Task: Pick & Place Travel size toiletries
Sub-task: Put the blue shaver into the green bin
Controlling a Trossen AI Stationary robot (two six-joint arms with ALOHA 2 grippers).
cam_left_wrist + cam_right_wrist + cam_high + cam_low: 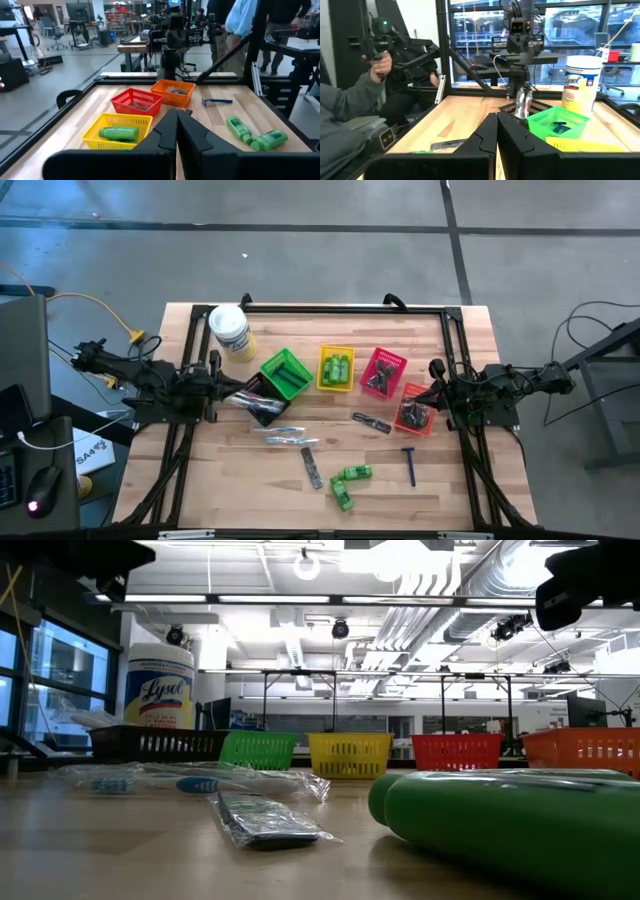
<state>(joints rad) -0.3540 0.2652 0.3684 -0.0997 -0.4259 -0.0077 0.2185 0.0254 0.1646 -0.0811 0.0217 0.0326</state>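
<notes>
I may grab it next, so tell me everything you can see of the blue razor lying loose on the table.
The razor is a slim, plastic-looking disposable with a blue handle and a short crosswise head at one end. It lies flat on the bare wooden table, in the open, in front of the orange basket and to the right of the loose green bottles. Nothing touches it and it is clear of both hands. In the left wrist view it shows beyond those bottles, unwrapped as far as can be seen.
</notes>
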